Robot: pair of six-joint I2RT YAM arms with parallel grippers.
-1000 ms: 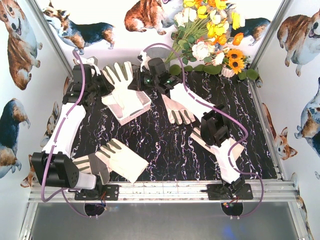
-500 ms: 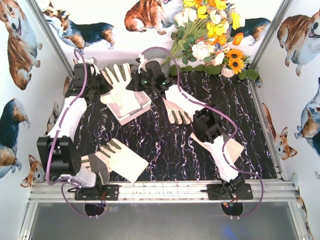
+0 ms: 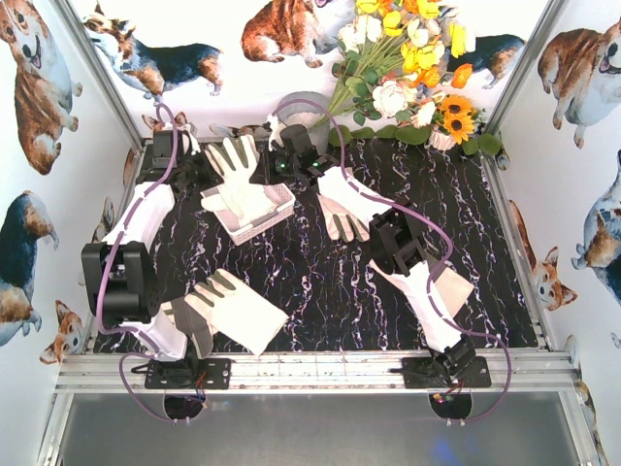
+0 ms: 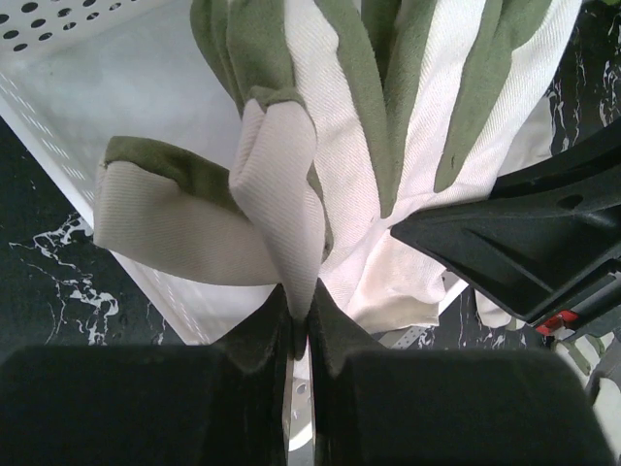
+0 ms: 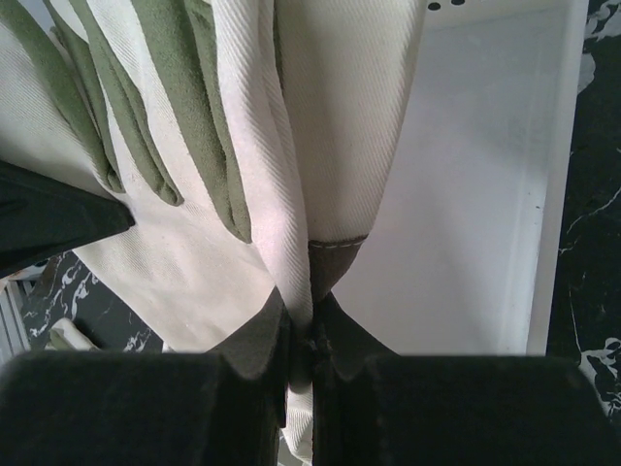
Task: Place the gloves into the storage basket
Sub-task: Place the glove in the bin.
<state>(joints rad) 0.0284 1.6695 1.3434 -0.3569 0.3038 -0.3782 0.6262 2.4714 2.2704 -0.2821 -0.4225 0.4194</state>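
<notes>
Walls (image 3: 68,175): white panels printed with corgi dogs, on three sides.
Table (image 3: 330,291): black top with white marble veining.
Flowers (image 3: 408,58): yellow, white and orange, far right corner.
Rail (image 3: 320,367): silver metal, near edge.

Pretty busy setup: a black marble-look tabletop (image 3: 320,291) is boxed in by white walls printed with corgis (image 3: 281,29). A bouquet of yellow, white and orange flowers (image 3: 408,58) is propped in the far right corner, and a grey bucket (image 3: 294,105) is tucked just left of it.
</notes>
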